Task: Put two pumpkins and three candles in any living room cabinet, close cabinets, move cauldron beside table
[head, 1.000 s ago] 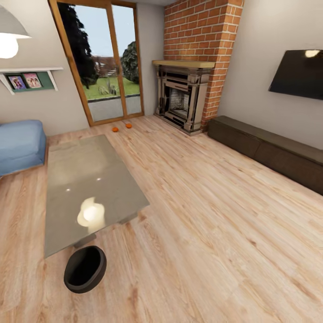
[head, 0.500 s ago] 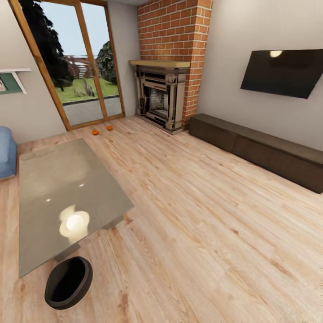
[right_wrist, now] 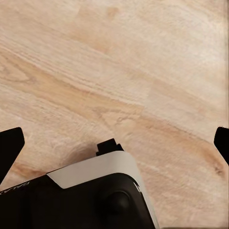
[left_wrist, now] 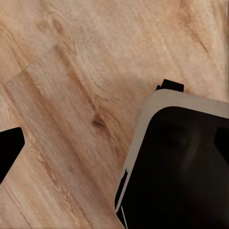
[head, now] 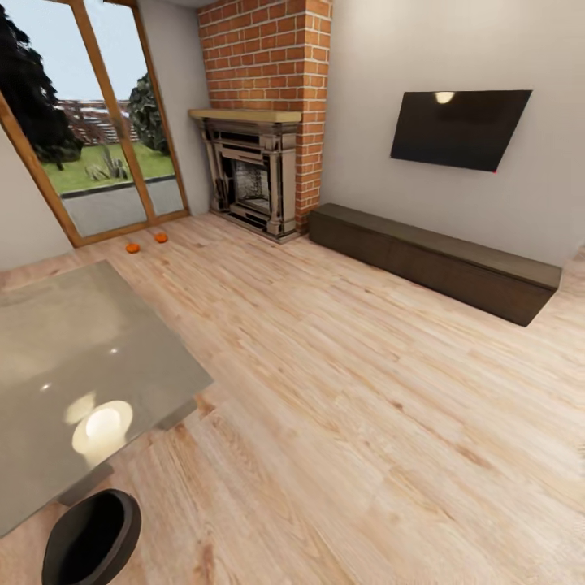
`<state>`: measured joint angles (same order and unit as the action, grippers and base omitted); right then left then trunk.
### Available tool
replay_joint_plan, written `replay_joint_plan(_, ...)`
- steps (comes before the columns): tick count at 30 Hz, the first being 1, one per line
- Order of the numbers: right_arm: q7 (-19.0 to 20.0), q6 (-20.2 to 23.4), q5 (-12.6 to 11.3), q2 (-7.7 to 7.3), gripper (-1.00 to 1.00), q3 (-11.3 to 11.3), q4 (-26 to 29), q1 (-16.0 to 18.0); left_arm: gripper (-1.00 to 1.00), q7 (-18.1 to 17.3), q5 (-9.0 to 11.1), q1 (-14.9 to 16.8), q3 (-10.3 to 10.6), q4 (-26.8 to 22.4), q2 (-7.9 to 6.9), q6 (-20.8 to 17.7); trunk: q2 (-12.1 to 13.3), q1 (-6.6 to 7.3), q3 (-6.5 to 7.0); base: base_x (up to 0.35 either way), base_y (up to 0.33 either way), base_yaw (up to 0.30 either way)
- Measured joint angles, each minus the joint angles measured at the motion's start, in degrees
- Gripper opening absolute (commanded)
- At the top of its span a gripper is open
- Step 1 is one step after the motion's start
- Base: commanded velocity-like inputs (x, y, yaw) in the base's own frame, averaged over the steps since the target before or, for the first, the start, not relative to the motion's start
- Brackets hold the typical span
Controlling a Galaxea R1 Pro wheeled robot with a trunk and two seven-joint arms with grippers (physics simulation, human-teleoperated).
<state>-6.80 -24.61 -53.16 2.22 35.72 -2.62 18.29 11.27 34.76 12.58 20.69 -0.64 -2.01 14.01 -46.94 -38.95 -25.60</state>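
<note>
Two small orange pumpkins (head: 132,247) (head: 161,238) lie on the wood floor by the glass door, far back left. The long low dark-brown cabinet (head: 431,260) runs along the right wall under the TV, all fronts shut. The glossy grey table (head: 81,357) takes up the left foreground, and the black cauldron (head: 91,540) sits on the floor just off its near corner. The candles are out of view. My left gripper (left_wrist: 114,143) and right gripper (right_wrist: 114,140) hang open over bare floor, dark fingertips (right_wrist: 9,148) wide apart and holding nothing.
A brick fireplace (head: 252,175) fills the back corner between the glass door (head: 89,154) and the cabinet. A black TV (head: 459,128) hangs on the right wall. Open wood floor (head: 341,366) stretches from the table to the cabinet.
The head camera has swung to the right, so the table, cauldron and pumpkins slid left in the picture and the whole cabinet came into view. Nothing itself moved.
</note>
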Motion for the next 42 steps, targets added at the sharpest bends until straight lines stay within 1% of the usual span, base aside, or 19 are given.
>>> replay_joint_plan(42,-0.1,0.0,-0.1,-0.01,1.0,0.0,0.1,0.0,1.0,0.0,0.0,0.0,0.0,0.0,0.0,0.0,0.0,0.0,0.0,0.0,0.0,-0.278)
